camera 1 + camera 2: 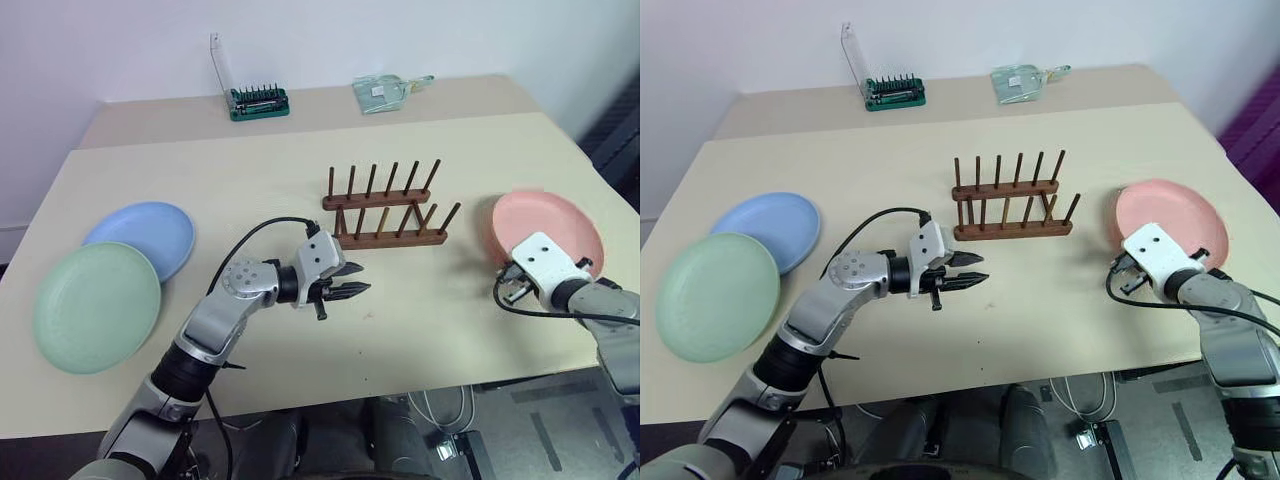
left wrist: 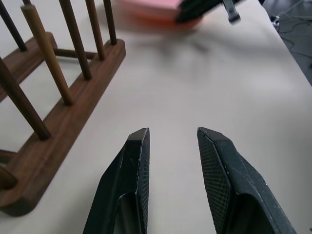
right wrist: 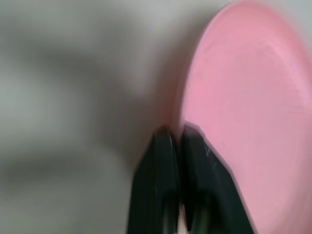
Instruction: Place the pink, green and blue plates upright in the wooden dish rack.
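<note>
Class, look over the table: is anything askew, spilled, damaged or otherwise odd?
Nothing looks spilled or damaged. The wooden dish rack stands upright with no plate in it. The green plate overlaps the blue plate. The right pincer is shut on the rim of the pink plate.

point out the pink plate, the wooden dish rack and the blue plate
pink plate (image 1: pixel 560 225), left eye view, bare middle of the dish
wooden dish rack (image 1: pixel 392 239), left eye view, near base rail
blue plate (image 1: pixel 150 230), left eye view, uncovered centre
</note>
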Controlling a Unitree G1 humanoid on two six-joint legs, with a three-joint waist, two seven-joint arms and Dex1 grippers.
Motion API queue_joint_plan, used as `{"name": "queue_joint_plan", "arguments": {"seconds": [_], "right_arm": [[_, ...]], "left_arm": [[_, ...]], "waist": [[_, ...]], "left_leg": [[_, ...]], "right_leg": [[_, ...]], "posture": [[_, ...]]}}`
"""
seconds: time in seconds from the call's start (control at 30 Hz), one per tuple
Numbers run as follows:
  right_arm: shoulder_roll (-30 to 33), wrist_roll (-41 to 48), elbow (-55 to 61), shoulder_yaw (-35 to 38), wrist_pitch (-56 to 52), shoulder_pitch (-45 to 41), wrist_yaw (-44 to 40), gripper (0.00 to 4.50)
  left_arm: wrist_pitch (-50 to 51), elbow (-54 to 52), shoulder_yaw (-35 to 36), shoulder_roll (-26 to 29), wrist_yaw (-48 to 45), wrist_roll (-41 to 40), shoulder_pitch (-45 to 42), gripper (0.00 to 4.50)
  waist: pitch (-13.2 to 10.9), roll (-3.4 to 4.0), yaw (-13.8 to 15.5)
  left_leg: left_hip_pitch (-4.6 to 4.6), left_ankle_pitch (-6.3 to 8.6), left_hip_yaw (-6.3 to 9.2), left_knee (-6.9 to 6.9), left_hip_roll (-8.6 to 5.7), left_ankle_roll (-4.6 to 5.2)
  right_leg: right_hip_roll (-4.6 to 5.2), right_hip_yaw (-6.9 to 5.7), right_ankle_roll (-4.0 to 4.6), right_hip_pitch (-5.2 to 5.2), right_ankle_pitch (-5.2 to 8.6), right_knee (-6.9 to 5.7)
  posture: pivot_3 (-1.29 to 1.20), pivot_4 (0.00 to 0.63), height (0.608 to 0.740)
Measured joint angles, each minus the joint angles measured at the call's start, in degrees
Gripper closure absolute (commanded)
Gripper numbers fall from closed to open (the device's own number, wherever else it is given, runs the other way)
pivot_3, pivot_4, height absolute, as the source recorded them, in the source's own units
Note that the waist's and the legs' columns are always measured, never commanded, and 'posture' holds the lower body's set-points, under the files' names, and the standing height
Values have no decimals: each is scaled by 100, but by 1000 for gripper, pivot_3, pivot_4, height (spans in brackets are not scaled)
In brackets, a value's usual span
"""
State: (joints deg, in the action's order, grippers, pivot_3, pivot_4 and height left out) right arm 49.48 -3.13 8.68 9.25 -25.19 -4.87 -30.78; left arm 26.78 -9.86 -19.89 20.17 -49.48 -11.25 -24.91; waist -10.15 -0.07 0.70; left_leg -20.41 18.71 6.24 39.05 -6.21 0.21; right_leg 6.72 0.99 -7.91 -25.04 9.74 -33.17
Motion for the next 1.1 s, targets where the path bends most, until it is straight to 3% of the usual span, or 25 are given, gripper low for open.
{"name": "queue_joint_plan", "arguments": {"seconds": [0.17,0.3,0.43,0.53,0.87,1.1], "right_arm": [[-108,575,76,298,131,-1422,-37,4473],[-610,3009,570,1402,-1308,-3178,-352,4473],[-984,5178,751,2013,-2617,-3721,-252,4473],[-1048,6239,621,2176,-3296,-3713,-25,4473],[-1035,6986,122,2035,-3655,-3215,10,4473],[-1003,6882,-562,1893,-3627,-3181,-69,4473]], "left_arm": [[4,-109,93,154,23,-11,61,2963],[-6,-149,157,287,55,-44,106,2963],[-10,-149,171,341,85,-51,121,2963],[-9,-150,172,337,106,-58,120,2963],[34,-269,164,332,117,-70,166,2963],[53,-291,165,359,115,-71,196,2963]], "waist": [[-13,17,-32],[-14,13,8],[-11,6,55],[-12,9,61],[-11,13,-4],[-11,13,2]], "left_leg": [[-3,0,-10,-1,1,0],[-13,0,11,-10,6,-1],[-26,7,20,-2,-8,12],[-40,8,13,2,-14,15],[-46,4,4,1,-4,8],[-47,4,2,3,-5,8]], "right_leg": [[0,8,0,-10,0,-2],[-6,-2,4,-14,-1,4],[9,-7,4,-11,-1,13],[14,-1,4,-28,-2,10],[7,-3,3,-42,-2,-1],[8,-2,3,-41,-3,0]], "posture": [[0,150,740],[0,150,740],[0,150,740],[0,150,740],[0,150,740],[0,150,740]]}}
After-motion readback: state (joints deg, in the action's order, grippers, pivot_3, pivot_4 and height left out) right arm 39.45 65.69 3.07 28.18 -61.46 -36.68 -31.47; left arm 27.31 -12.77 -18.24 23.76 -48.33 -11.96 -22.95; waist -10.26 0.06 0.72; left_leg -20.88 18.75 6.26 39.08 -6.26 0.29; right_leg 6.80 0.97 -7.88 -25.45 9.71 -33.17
